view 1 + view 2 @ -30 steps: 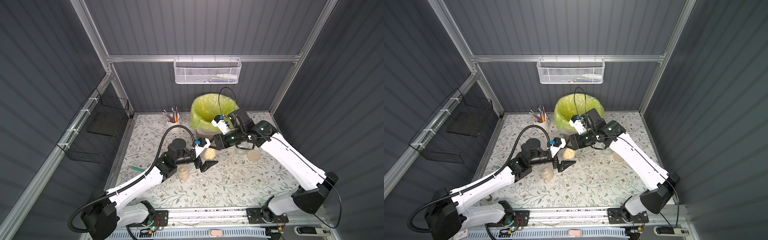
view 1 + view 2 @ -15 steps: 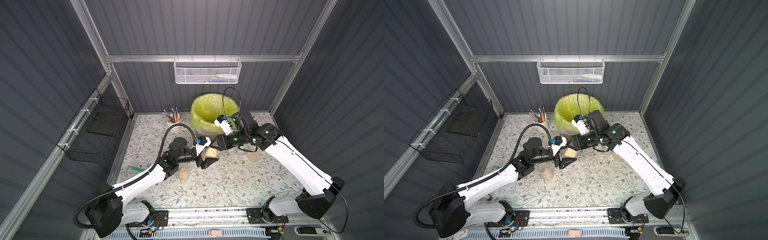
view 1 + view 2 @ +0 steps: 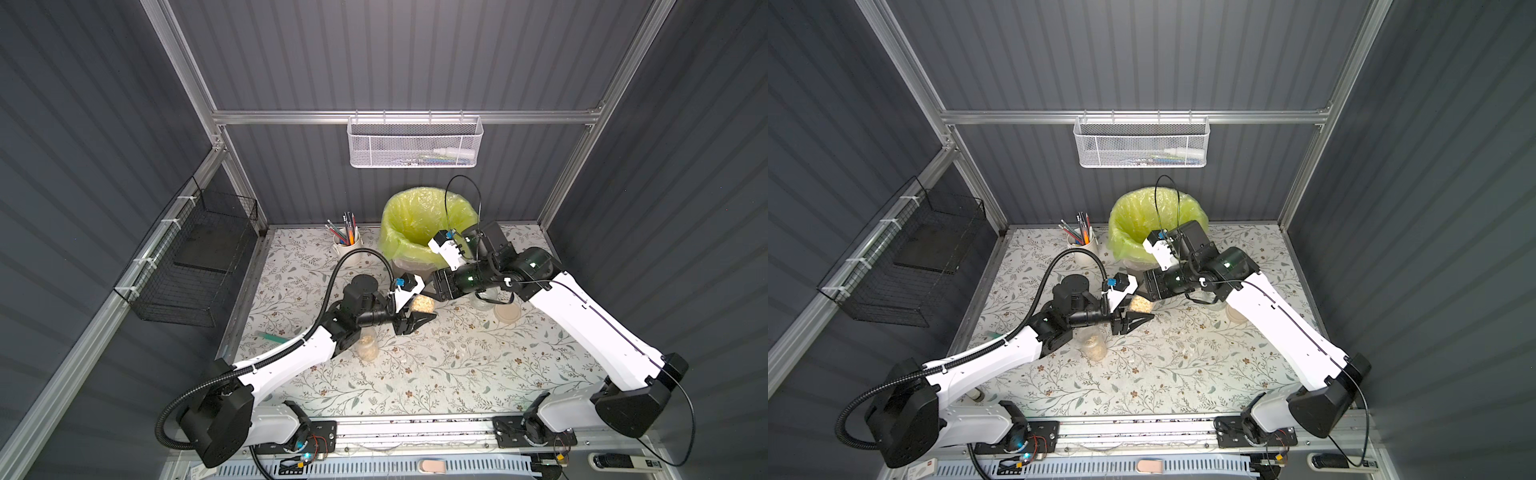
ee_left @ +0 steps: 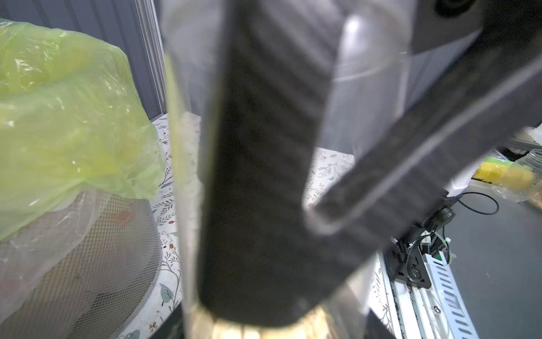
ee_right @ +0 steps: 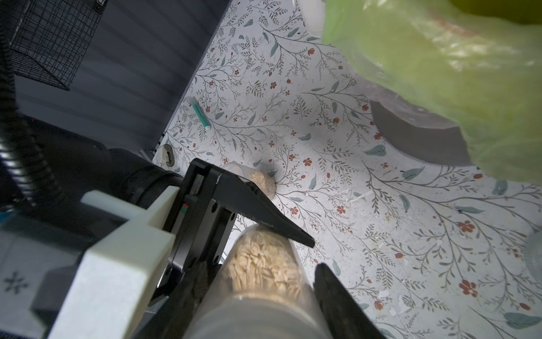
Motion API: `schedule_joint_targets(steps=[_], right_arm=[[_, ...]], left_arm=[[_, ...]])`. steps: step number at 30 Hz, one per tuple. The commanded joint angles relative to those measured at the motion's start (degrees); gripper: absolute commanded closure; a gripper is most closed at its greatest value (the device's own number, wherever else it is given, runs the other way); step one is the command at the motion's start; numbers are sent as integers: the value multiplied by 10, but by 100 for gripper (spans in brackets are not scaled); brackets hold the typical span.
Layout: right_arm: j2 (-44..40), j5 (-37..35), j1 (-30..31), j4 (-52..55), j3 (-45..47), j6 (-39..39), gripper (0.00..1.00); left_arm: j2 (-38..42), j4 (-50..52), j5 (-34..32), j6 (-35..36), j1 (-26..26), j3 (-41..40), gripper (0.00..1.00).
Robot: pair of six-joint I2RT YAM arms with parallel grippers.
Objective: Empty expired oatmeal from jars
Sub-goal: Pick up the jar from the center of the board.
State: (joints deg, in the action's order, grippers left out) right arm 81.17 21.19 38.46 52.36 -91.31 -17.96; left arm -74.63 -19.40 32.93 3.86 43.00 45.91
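1. Even overhead light floods the booth in both top views: the floral table (image 3: 457, 374) reads bright, the grey wall panels (image 3: 395, 62) stay dim
2. Soft, short shadows lie on the table beneath the left arm (image 3: 291, 365) and the right arm (image 3: 590, 324)
3. The frame rails (image 3: 1133, 116) splay outward towards the corners, the mark of a wide lens
4. In the left wrist view the oat jar (image 4: 363, 97) fills the frame, out of focus and smeared; the green bin bag (image 4: 73, 117) behind it is sharper and flecked with white highlights
5. In the right wrist view the table print is crisp mid-frame; the oat jar (image 5: 264, 264) softens towards the lens, the bin bag (image 5: 440, 73) is a bright blur, and a small dark shadow sits against the standing jar (image 5: 261, 182)
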Motion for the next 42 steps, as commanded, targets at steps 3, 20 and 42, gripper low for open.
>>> schedule_joint_targets(steps=[3, 20, 42], right_arm=[[-7, -6, 5, -7, 8, 2, 48], [-12, -36, 14, 7, 3, 6, 48], [-80, -68, 7, -21, 75, 11, 1]], left_arm=[[-6, -17, 14, -10, -8, 24, 40], [-18, -35, 32, -32, -13, 29, 51], [-12, 36, -67, 35, -13, 61, 77]])
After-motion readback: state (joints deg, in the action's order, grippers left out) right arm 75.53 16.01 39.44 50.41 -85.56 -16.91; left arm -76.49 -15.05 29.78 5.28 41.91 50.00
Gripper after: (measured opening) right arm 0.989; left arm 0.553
